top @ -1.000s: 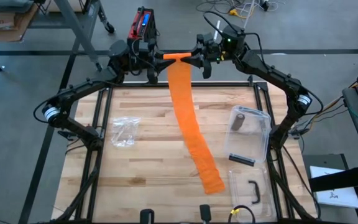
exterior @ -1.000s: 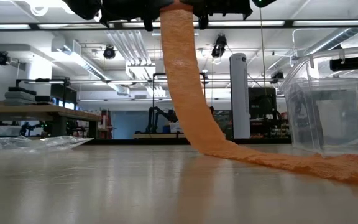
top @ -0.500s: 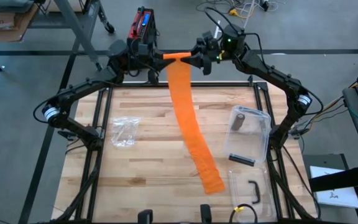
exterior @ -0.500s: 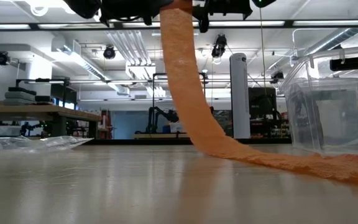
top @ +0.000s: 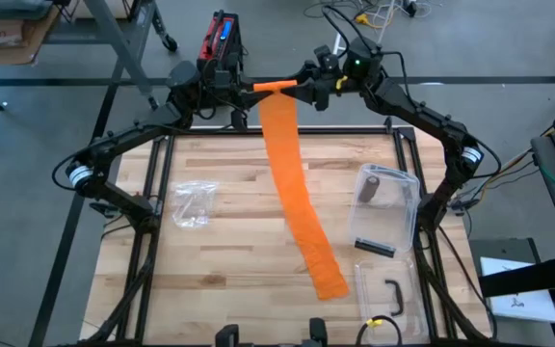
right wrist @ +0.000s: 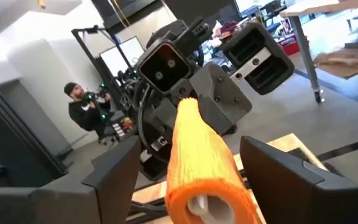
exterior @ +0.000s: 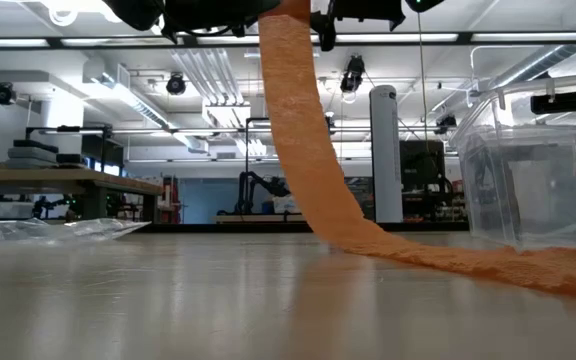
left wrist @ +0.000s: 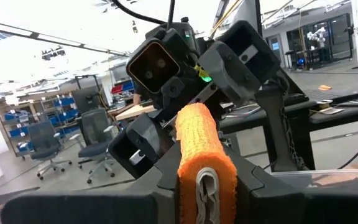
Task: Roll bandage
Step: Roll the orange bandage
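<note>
An orange bandage is partly wound into a roll [top: 276,86], held level high above the table's far edge. Its loose strip [top: 297,188] hangs down from the roll, and its free end [top: 328,281] lies flat on the wooden table [top: 229,260]. My left gripper [left wrist: 207,202] is shut on the roll's left end. My right gripper [right wrist: 197,186] faces it from the other side. It is open, with one finger [right wrist: 114,177] on each side of the roll's right end [right wrist: 201,180] and a gap on both sides. My left gripper pinches the roll's left end [left wrist: 205,168] between its two fingers [left wrist: 110,208]. It comes in about level from the table's left, with the fingers lying along the roll. The roll sticks straight out from the fingers, lifted clear, and the strip hangs from it down to the table.
A clear plastic box [top: 389,204] with a dark roll inside stands at the right, with its lid [top: 385,294] nearer the front. A crumpled plastic bag [top: 191,202] lies at the left. A red-and-black device [top: 220,39] stands beyond the far edge. A person [right wrist: 86,109] sits in the room behind.
My right gripper has opened and let go of the roll's right end, turning about its own axis in place. My left gripper has also turned about its axis, still holding the roll. The strip still hangs to the table.
</note>
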{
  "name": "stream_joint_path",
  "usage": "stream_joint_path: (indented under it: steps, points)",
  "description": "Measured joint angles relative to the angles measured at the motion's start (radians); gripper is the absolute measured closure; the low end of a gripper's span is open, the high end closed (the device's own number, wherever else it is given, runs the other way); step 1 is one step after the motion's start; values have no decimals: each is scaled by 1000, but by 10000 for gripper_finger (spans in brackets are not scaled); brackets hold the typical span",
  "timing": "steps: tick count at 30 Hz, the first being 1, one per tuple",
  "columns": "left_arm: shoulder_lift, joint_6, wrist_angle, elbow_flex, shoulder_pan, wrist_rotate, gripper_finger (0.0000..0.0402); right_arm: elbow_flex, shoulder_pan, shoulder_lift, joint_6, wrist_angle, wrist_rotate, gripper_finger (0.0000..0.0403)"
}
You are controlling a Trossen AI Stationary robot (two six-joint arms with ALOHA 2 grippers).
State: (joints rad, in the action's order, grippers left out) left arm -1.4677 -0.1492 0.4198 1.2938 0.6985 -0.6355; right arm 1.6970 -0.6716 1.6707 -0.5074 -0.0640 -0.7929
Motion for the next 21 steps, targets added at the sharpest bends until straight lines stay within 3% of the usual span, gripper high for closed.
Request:
stream_joint_path:
  steps: [8, 21]
  points:
    - [-3, -67, 18, 0, -2, 0, 352, 0, 5, 0, -48, 1, 0, 112]
    - [-19, -177, 27, 0, -5, 40, 350, 0, 8, 1, -118, 6, 15, 132]
